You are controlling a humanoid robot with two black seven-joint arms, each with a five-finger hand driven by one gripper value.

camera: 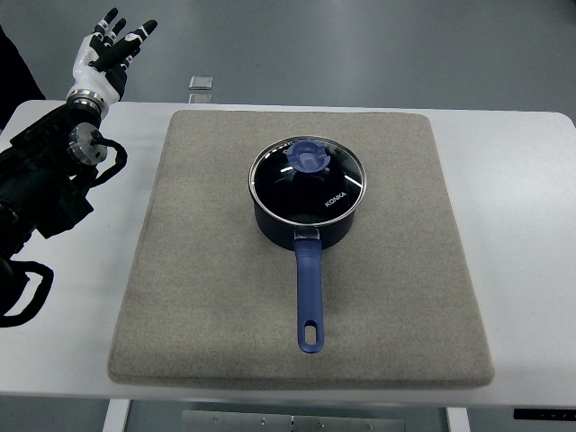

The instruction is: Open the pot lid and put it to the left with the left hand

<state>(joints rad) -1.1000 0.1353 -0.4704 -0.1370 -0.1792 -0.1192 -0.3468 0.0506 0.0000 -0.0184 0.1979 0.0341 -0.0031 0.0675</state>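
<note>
A dark blue saucepan (306, 209) stands in the middle of a grey mat (207, 288), its blue handle (310, 297) pointing toward the near edge. A glass lid (337, 184) with a blue knob (310, 157) sits closed on the pot. My left hand (110, 49) is raised at the far left, beyond the table's back edge, well away from the pot. Its fingers are spread and hold nothing. The left arm (49, 189) comes in over the table's left side. The right hand is out of view.
The mat lies on a white table (522, 180). A small clear square object (202, 83) lies at the table's back edge, left of centre. A black cable loop (27, 297) lies at the near left.
</note>
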